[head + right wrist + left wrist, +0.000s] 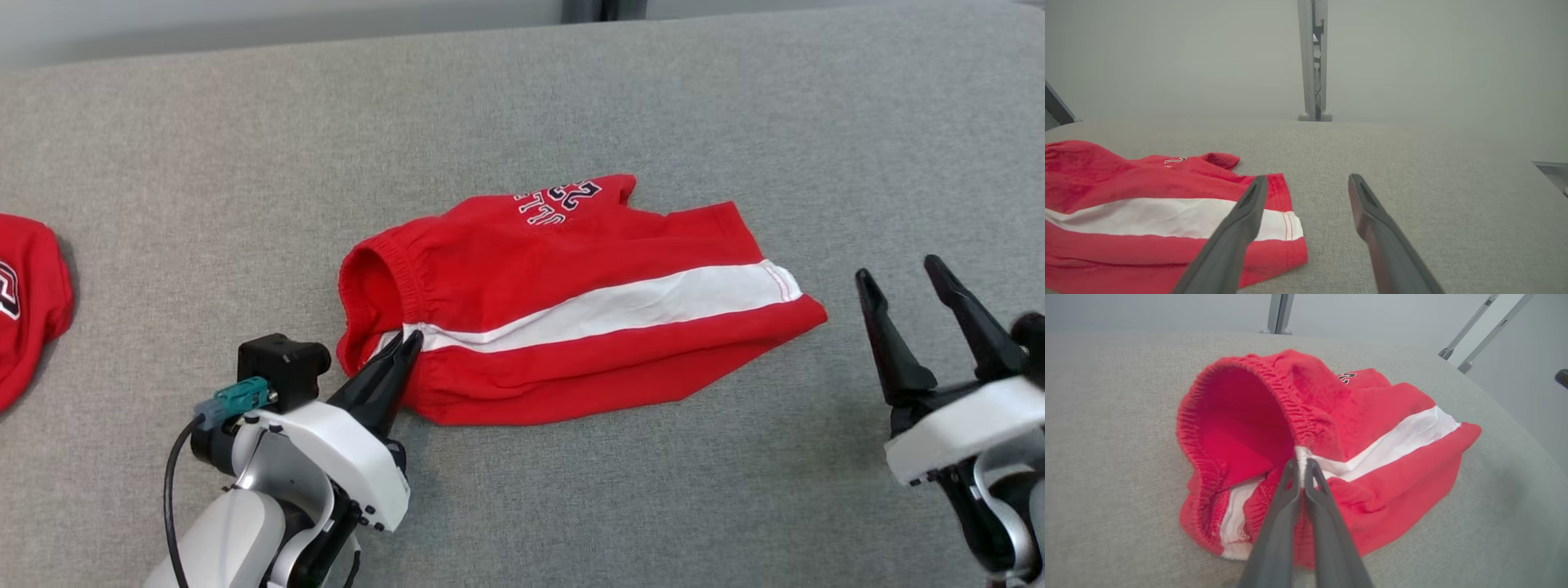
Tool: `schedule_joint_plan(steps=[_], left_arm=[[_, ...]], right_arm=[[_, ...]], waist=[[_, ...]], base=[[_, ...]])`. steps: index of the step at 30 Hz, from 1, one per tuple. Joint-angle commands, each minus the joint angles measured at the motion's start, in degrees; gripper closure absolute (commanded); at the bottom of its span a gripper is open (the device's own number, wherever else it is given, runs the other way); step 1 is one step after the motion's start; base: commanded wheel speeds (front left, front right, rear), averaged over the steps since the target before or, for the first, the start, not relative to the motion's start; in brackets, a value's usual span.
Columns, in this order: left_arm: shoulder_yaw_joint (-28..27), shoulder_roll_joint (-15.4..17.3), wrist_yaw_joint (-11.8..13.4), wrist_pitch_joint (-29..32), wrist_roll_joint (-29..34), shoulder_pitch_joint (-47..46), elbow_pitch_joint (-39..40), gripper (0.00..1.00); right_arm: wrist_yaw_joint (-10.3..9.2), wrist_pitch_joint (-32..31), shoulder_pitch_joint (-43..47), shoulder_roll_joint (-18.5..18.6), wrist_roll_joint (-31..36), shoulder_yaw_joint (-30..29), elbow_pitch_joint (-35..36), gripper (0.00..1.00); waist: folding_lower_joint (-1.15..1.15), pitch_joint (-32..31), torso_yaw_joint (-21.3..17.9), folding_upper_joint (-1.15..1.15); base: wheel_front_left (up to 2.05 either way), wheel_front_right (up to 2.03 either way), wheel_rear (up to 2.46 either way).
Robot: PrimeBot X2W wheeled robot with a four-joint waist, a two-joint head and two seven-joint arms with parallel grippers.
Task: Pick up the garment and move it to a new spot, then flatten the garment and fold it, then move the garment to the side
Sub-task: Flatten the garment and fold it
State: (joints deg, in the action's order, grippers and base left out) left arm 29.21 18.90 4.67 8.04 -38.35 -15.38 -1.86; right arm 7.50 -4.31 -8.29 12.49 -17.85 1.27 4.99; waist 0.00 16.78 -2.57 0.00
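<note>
Garment (pixel 571 302) in work: one pair of red shorts with a white side stripe (pixel 637 302), lying crumpled near the middle of the table (pixel 522 106), waistband (pixel 384 261) toward the table's left and leg hem toward its right.

I have the left gripper (pixel 408 341) clamped on the waistband just where the white stripe begins. In the left wrist view its fingers (pixel 1290 486) are pressed together with a fold of white cloth nipped between the tips, and the waist opening gapes beside them. The right gripper (pixel 896 269) stands wide and empty over bare table toward the table's right side, just off the hem end of the garment and apart from it.

I judge this to be the first step, the pick-up: the grip is made, but the cloth rests on the table and is not yet raised. The next move calls for closing the right gripper on the hem end while the left keeps its grip and the garment stays on the table. With only one corner pinched it would hang long and might drag, so bringing the right gripper onto the hem could help.

Count: two grippers, one garment in hand, one white stripe on its upper face, and one other red piece (pixel 28 294) at the table's left edge, untouched.
</note>
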Motion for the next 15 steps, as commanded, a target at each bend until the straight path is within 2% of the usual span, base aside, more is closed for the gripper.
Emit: schedule_joint_plan(steps=[1,7,15], left_arm=[[0.13,0.05,-0.20,-0.16,0.43,-1.42,0.18,1.00],[0.70,-0.49,-1.06,-0.51,0.93,-3.50,-0.27,1.00],[1.08,-0.95,-1.53,-1.26,1.15,-4.96,-0.99,1.00]], right_arm=[[0.00,-1.07,-2.39,1.67,-1.29,1.21,-2.79,0.00],[0.00,-2.18,-8.63,6.10,-5.21,7.36,-12.95,0.00],[-0.01,-1.55,-14.22,8.63,-8.86,13.80,-21.94,0.00]], waist=[[0.00,1.67,0.72,0.00],[0.00,4.70,2.26,0.00],[0.00,6.50,3.28,0.00]], base=[[0.00,0.00,0.00],[0.00,0.00,0.00],[0.00,0.00,0.00]])
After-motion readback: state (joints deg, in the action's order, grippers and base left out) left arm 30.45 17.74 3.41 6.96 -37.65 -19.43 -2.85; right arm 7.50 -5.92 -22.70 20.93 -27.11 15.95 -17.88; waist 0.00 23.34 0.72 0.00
